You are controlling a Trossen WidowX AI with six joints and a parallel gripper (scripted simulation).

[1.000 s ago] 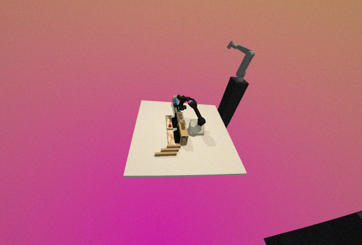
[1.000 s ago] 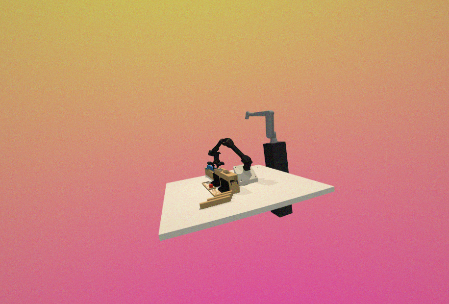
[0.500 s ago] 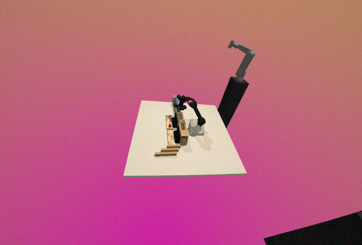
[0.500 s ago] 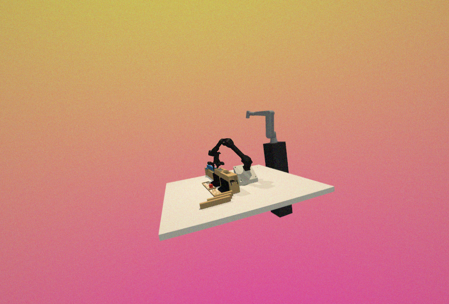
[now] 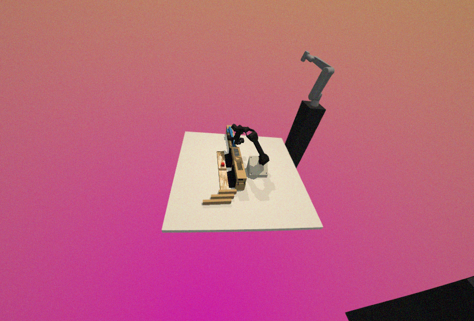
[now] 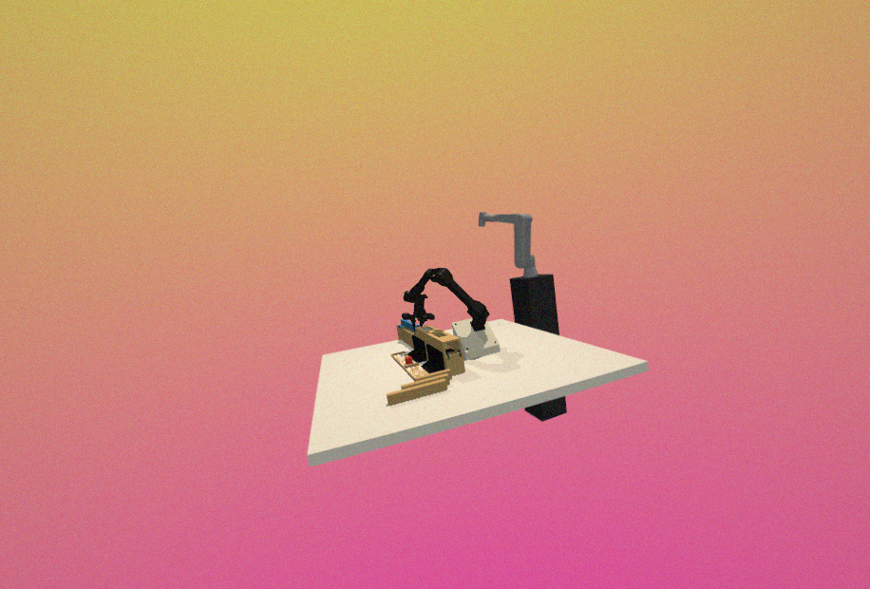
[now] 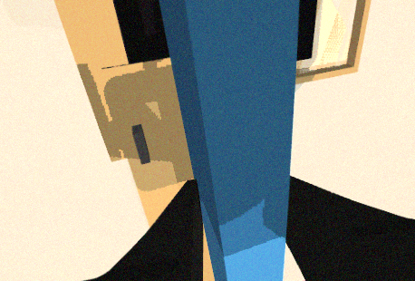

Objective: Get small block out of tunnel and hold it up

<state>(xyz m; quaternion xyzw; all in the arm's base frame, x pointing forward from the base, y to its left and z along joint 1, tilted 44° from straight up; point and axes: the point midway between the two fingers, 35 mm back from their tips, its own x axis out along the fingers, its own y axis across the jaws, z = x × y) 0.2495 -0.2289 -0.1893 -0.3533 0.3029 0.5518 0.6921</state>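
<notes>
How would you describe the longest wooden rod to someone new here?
On the white table, find the long wooden housing. Off its end farther from the claw lie three wooden rods. Pick the outermost rod, longer than both neighbours.

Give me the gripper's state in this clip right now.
Gripper: closed on the blue bar, one finger on each side.
</notes>
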